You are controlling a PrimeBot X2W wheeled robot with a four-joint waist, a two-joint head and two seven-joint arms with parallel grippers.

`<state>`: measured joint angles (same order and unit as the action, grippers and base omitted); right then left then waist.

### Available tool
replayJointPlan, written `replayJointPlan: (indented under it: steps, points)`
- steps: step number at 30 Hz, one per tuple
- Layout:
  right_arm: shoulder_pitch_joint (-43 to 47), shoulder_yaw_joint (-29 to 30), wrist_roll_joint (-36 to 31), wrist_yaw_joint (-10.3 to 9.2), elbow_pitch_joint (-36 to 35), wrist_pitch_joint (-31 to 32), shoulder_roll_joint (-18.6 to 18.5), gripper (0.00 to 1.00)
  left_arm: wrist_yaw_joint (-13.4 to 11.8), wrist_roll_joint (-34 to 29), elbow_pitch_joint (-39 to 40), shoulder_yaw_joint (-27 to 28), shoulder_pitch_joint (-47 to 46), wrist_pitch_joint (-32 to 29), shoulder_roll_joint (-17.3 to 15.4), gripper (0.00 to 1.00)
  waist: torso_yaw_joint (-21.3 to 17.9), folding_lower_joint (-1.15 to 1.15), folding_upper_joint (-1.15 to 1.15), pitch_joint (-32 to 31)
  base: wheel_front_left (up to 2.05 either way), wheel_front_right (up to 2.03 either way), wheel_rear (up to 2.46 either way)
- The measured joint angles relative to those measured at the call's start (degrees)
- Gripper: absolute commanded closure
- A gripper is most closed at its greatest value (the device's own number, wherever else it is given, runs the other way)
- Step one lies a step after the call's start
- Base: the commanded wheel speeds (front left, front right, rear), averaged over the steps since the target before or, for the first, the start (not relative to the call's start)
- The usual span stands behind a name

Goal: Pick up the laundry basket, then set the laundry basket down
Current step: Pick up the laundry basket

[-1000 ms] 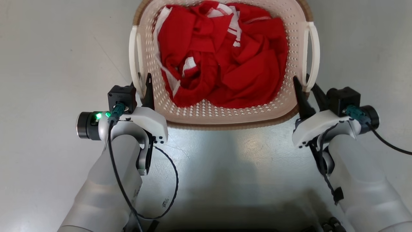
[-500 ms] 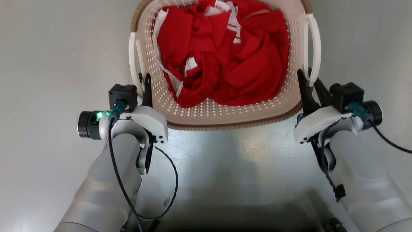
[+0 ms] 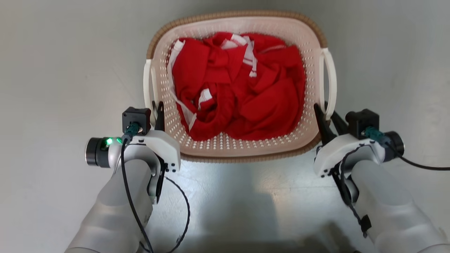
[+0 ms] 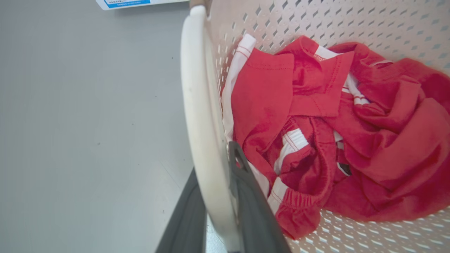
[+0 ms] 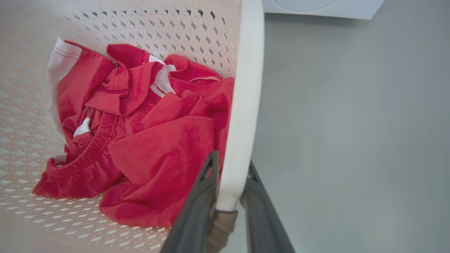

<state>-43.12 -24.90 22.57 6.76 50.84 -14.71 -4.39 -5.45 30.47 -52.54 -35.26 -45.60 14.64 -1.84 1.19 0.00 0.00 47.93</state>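
Now, laundry basket (image 3: 228, 157) handles pinched, left end effector (image 3: 156, 109), right end effector (image 3: 324, 110)

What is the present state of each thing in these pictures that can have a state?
laundry basket: upright, loaded, gripped at both side handles.
red clothes: crumpled, lying inside the basket.
left gripper: shut on the left handle.
right gripper: shut on the right handle.
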Motion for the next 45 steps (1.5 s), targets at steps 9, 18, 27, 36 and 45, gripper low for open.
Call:
replayJointPlan:
  steps: [9, 18, 27, 36, 45]
  points:
    - [2.32, -6.03, 4.35, 0.0, 4.14, 0.01, 0.35, 1.0, 1.51, 2.63, -4.89, -2.91, 2.78, 0.0, 0.27, 1.0, -0.99, 0.0, 0.0, -6.29, 0.0, 0.0, 0.0]
    - [4.46, -9.64, 9.22, 0.0, 7.45, 0.37, 0.91, 1.0, 2.54, 5.93, -7.92, -6.59, 5.7, 0.0, 0.63, 1.0, -1.64, 0.0, 0.0, -13.45, 0.0, 0.0, 0.0]
    - [9.11, -13.07, 14.23, 0.03, 9.98, 2.47, 1.75, 1.0, 4.09, 10.22, -10.1, -10.23, 10.18, -2.41, 0.9, 1.0, -2.2, 0.0, 0.0, -21.04, 0.0, 0.0, 0.0]
    - [14.17, -16.52, 17.91, 0.11, 12.39, 5.13, 2.41, 1.0, 5.65, 13.29, -11.59, -14.35, 15.18, -8.08, 1.09, 1.0, -2.7, 0.0, 0.0, -30.81, 0.0, 0.0, 0.0]
    - [15.94, -18.85, 19.9, 0.12, 13.85, 7.14, 2.61, 1.0, 6.03, 15.43, -12.23, -16.42, 17.97, -9.5, 1.19, 1.0, -3.17, 0.0, 0.0, -39.28, 0.0, 0.0, 0.0]
